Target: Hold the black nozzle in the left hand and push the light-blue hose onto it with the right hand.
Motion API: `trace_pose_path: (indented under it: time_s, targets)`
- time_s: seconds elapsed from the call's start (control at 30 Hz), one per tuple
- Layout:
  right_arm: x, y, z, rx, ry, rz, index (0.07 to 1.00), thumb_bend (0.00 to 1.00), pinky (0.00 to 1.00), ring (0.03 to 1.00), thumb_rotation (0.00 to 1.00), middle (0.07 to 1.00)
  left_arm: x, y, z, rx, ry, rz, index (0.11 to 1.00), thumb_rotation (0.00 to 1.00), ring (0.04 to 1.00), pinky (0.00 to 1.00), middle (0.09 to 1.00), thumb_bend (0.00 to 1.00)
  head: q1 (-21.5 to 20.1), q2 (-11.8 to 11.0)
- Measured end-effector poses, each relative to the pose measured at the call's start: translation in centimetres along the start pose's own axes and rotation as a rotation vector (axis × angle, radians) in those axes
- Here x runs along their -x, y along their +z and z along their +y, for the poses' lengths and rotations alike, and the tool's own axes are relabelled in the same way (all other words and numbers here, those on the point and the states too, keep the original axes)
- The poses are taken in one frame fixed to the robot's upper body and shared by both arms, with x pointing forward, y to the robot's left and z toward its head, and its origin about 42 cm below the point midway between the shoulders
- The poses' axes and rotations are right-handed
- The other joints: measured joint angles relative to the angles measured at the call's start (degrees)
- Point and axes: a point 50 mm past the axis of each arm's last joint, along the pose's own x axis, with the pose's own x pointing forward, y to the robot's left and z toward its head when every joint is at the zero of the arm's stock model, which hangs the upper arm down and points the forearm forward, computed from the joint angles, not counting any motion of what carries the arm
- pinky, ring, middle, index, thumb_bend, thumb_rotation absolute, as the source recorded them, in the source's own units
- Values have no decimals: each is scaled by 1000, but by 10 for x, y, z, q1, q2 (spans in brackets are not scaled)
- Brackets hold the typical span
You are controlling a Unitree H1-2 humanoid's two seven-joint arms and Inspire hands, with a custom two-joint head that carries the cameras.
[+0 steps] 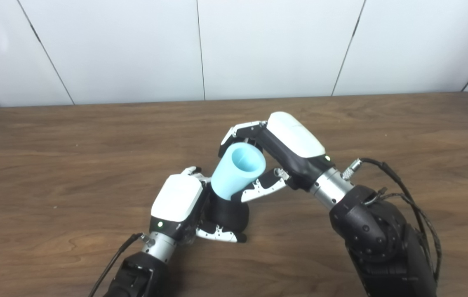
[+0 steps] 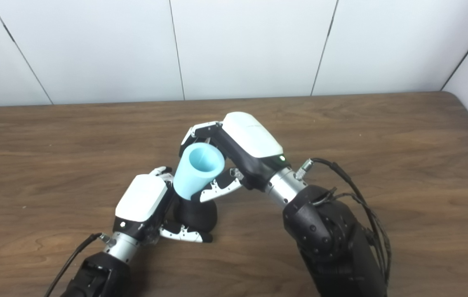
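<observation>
The black nozzle stands on the wooden table near its middle, wide base down. My left hand is shut on it, fingers behind and thumb along its front base. The light-blue hose, a short tapered tube with its open wide end facing up, sits tilted on top of the nozzle, its lower end meeting the nozzle's top. My right hand is shut on the hose, fingers curled round its far side and thumb under its right side. How far the hose sits over the nozzle is hidden.
White wall panels rise behind the table's far edge. The right forearm with its black cables fills the lower right; a cable trails from the left wrist at the bottom.
</observation>
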Motion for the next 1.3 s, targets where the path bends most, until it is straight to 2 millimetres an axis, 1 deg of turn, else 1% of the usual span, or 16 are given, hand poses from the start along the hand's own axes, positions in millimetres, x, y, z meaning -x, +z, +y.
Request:
trace_pose_path:
  time_s: [0.37, 0.57, 0.7, 1.13, 1.3]
  targets:
    - [-6, -2, -9, 36, 50, -8, 536, 493, 309, 397, 0, 506, 0, 7, -2, 0, -12, 5, 501, 0, 640, 865, 470, 524, -2, 1]
    - [-8, -3, -11, 57, 109, 1, 526, 494, 315, 395, 0, 506, 0, 9, -3, -1, -13, 4, 514, 0, 633, 860, 443, 522, 0, 1]
    - [-10, -4, -13, 63, 127, 6, 517, 496, 337, 391, 0, 506, 0, 10, -3, 2, -12, 4, 514, 0, 628, 857, 444, 522, 0, 3]
    - [-10, -3, -12, 80, 134, 10, 532, 493, 309, 393, 0, 509, 0, 10, -3, 3, -11, 7, 511, 0, 626, 854, 453, 523, -2, 5]
    - [-8, -4, -11, 77, 130, 14, 571, 490, 304, 400, 0, 500, 0, 11, -4, 5, -10, 8, 512, 0, 622, 852, 447, 523, -2, 6]
